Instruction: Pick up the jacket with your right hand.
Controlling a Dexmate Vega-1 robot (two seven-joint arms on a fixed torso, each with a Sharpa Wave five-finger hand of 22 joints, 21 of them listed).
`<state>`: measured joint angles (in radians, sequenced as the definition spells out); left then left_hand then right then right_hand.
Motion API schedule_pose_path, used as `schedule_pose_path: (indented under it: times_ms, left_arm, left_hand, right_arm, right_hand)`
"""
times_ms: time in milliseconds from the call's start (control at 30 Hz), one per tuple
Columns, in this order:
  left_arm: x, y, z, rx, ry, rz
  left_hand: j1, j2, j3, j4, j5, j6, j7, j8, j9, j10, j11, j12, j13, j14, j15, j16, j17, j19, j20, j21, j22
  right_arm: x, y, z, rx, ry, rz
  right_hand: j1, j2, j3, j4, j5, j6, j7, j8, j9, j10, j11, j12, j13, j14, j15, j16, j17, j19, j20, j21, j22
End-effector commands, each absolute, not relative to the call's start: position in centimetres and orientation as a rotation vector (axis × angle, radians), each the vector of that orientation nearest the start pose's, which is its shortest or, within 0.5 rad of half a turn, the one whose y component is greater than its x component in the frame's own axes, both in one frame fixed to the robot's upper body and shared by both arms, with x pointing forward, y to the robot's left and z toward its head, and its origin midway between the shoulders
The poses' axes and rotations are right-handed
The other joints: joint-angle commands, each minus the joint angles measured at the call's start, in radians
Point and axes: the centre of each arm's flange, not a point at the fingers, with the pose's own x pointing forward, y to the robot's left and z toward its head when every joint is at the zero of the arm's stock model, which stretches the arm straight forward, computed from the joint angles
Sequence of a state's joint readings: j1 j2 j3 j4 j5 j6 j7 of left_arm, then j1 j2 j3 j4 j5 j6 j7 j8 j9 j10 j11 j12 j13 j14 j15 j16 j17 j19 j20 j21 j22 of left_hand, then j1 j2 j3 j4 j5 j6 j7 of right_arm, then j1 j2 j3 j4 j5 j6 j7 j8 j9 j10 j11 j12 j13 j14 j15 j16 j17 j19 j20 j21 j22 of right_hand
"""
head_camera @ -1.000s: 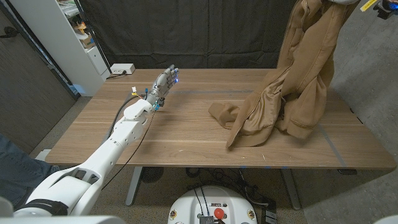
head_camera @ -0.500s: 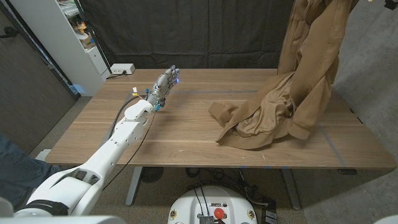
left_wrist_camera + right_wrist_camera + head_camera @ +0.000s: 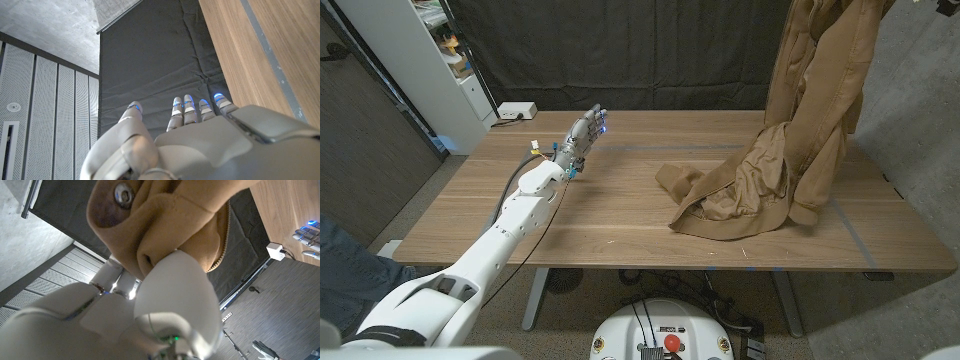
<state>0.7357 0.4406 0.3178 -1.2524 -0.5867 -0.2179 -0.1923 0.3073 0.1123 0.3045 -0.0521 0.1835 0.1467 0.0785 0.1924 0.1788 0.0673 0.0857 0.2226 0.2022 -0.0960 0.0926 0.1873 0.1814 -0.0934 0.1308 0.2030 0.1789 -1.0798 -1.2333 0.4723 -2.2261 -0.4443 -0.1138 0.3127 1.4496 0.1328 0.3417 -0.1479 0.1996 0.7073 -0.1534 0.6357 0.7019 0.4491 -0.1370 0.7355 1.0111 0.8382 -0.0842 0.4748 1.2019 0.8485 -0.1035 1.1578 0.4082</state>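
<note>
High at the right of the scene, the tan jacket (image 3: 810,110) is hung almost upright from a grip above the head view's top edge, its long axis running down to the tabletop (image 3: 610,215). Its lower part and one sleeve are seen bunched on the wood at the right. Through the right wrist view, the right robot hand (image 3: 150,310) is shown closed on a fold of the fabric beside a metal snap (image 3: 123,193). More lift straight upward is judged necessary to clear the trailing hem. Far left, the left robot hand (image 3: 585,133) is held empty, fingers extended close together, well apart from the jacket.
</note>
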Motion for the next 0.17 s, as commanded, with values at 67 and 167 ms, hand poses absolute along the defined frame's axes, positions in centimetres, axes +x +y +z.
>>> schedule_pose_path:
  times_ms: [67, 167]
  left_arm:
    - [65.84, 27.72, 2.09, 0.006, -0.625, -0.312]
    - [65.80, 27.80, 2.04, 0.003, -0.626, -0.308]
  left_hand:
    - [0.006, 0.009, 0.004, -0.005, -0.006, 0.013, -0.001, 0.002, 0.004, 0.004, 0.004, 0.010, 0.005, 0.006, 0.004, 0.004, 0.003, -0.001, 0.008, 0.001, 0.006]
    - [0.006, 0.009, 0.005, -0.005, -0.006, 0.013, -0.001, 0.002, 0.004, 0.005, 0.005, 0.010, 0.005, 0.007, 0.003, 0.004, 0.003, -0.001, 0.008, 0.001, 0.006]
  right_arm:
    - [32.64, -34.56, 29.98, -1.778, -0.885, -0.501]
    - [32.88, -34.38, 30.06, -1.776, -0.891, -0.494]
  right_hand:
    - [0.007, -0.004, 0.007, -0.001, 0.005, 0.014, -0.002, 0.000, 0.005, 0.011, -0.001, -0.009, 0.004, 0.032, -0.138, -0.001, 0.005, -0.008, -0.121, 0.011, -0.001]
    - [0.006, -0.004, 0.008, 0.000, 0.005, 0.012, 0.001, -0.001, 0.005, 0.012, 0.001, -0.010, 0.005, 0.033, -0.137, -0.001, 0.005, -0.009, -0.121, 0.014, -0.002]
